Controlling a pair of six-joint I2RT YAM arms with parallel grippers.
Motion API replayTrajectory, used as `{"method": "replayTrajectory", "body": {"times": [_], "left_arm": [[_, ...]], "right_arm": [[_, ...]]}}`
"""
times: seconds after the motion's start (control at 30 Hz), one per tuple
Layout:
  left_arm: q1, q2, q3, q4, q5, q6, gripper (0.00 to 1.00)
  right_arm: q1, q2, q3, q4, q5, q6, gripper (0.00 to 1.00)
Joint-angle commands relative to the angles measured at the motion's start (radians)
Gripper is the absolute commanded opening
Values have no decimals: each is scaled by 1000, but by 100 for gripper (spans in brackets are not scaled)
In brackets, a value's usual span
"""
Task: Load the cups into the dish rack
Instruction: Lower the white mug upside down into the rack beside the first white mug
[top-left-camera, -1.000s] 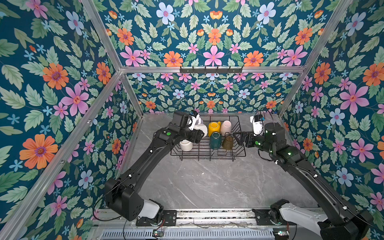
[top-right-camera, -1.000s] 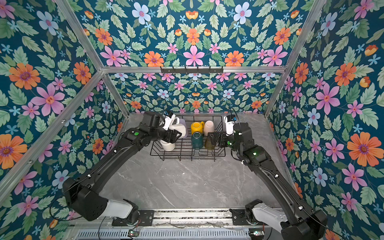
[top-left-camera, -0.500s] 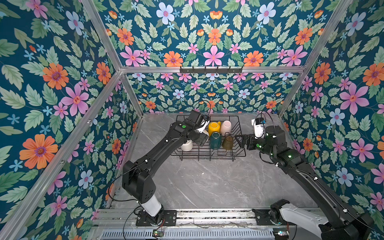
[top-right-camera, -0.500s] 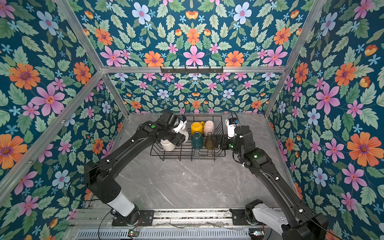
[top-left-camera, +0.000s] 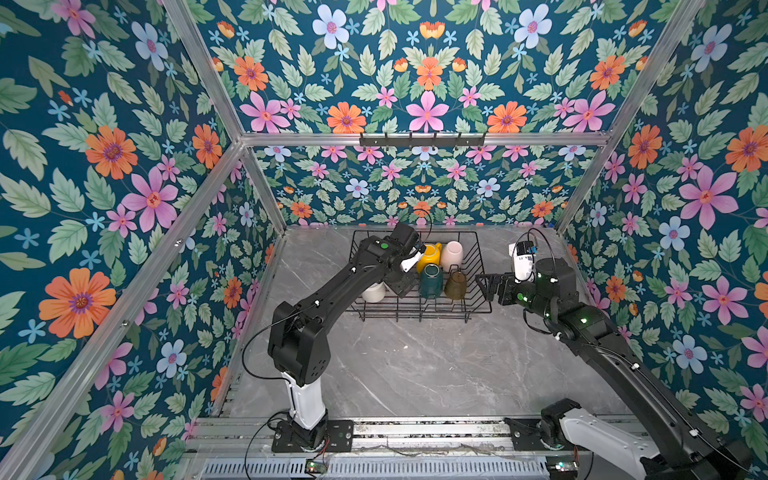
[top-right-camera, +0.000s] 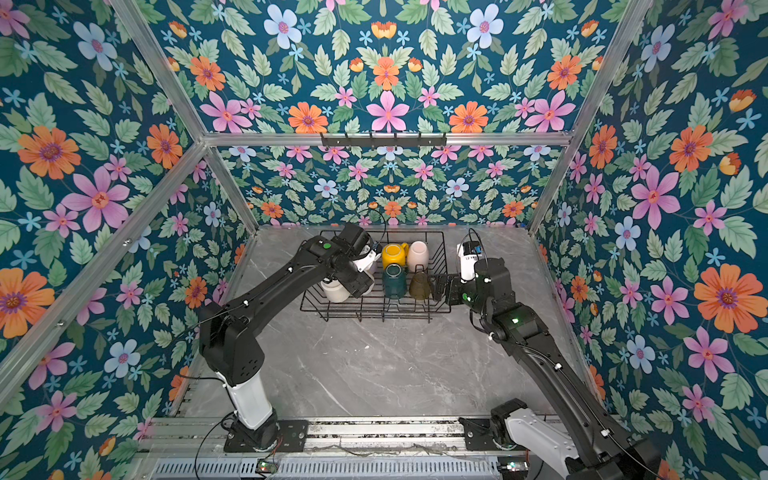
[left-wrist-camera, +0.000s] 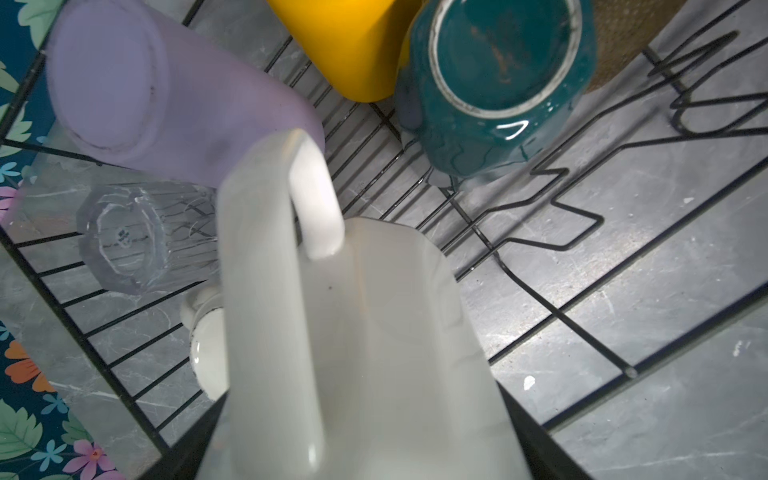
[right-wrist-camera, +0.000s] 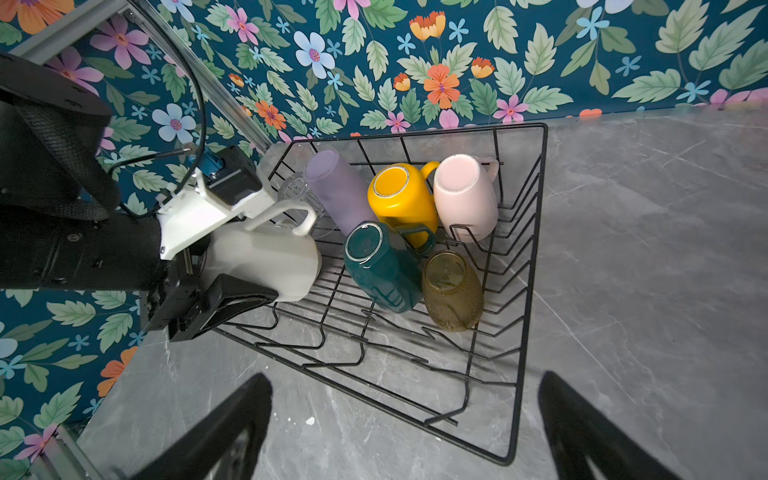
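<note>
My left gripper (right-wrist-camera: 257, 266) is shut on a white mug (right-wrist-camera: 270, 257), held upside down low over the left half of the black wire dish rack (right-wrist-camera: 536, 249). The mug's body (left-wrist-camera: 374, 332) fills the left wrist view, handle facing the camera. In the rack lie a lilac tumbler (right-wrist-camera: 332, 187), a clear glass (left-wrist-camera: 133, 241), a yellow mug (right-wrist-camera: 399, 199), a cream cup (right-wrist-camera: 465, 199), a dark green mug (right-wrist-camera: 378, 270) and an olive-amber glass (right-wrist-camera: 451, 291). Another white cup (top-left-camera: 374, 292) stands at the rack's left. My right gripper (right-wrist-camera: 403, 395) is open and empty just outside the rack's right side.
The rack (top-left-camera: 415, 320) stands at the back of the grey marble table (top-left-camera: 415, 374), close to the flowered back wall. Upright wire dividers (right-wrist-camera: 332, 345) run along its near side. Both arm bases sit on a rail (top-left-camera: 415, 432) at the table's front edge.
My left arm has lowered the white mug over the rack's left half. The right gripper has stayed open and almost still.
</note>
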Motion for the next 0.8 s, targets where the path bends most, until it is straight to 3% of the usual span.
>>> {"method": "replayTrajectory", "body": {"times": [0.0, 0.77], "left_arm": [[-2, 18, 26, -16, -9, 36, 0], [-5, 191, 93, -18, -76, 22, 5]], "right_arm": [[-5, -5, -2, 18, 9, -8, 99], [-39, -35, -63, 33, -6, -8, 99]]}}
